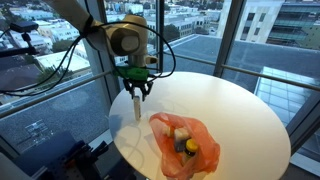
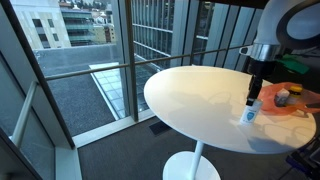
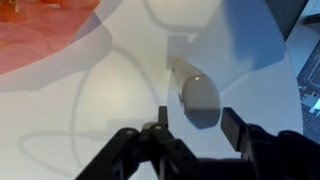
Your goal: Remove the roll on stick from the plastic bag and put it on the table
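The white roll-on stick (image 1: 137, 108) stands upright on the round white table (image 1: 230, 100), near its edge. It also shows in an exterior view (image 2: 250, 115) and in the wrist view (image 3: 192, 88). My gripper (image 1: 137, 90) hangs right above the stick, fingers pointing down. In the wrist view the gripper (image 3: 195, 113) is open, with a gap only on the left side of the stick's top. The orange plastic bag (image 1: 185, 147) lies open on the table beside the stick, with a few small items inside. The bag also shows in the wrist view (image 3: 40, 35) and in an exterior view (image 2: 292, 106).
The table edge (image 2: 190, 130) runs close to the stick. Glass walls with a metal railing (image 2: 100, 65) surround the table. A cable's shadow crosses the tabletop (image 3: 90, 110).
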### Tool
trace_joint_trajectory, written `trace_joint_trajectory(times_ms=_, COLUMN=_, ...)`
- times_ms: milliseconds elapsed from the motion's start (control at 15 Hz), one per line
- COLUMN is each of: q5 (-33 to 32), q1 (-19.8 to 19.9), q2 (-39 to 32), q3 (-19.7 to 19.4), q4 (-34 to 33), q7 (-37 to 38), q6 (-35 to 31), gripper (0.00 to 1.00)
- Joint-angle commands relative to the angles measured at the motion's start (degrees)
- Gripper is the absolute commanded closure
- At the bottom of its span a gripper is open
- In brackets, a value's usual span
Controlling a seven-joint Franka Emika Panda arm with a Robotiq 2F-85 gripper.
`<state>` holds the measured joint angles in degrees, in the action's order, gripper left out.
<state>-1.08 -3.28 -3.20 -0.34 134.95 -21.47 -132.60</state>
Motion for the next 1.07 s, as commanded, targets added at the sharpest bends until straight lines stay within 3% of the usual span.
trace_joint_trajectory(times_ms=0, q5=0.3, q1=1.0, q2=2.8, q3=0.7, q4=0.4, q7=1.2, q6=0.9, gripper=0.11)
trace_joint_trajectory(times_ms=133, q5=0.8, q1=1.3, q2=4.9, q3=0.5, q4=0.8, q7=2.5, q6=2.2, gripper=0.0)
trace_joint_trajectory(times_ms=667, q5=-1.9, q1=3.9, q2=14.3, q3=-0.6, q4=1.7, q7=17.7, q6=10.6, gripper=0.0)
trace_joint_trajectory(times_ms=1000, q5=-1.2, q1=5.4, q2=21.5, q3=-1.3, q4=1.6, q7=19.8, q6=20.6, gripper=0.0)
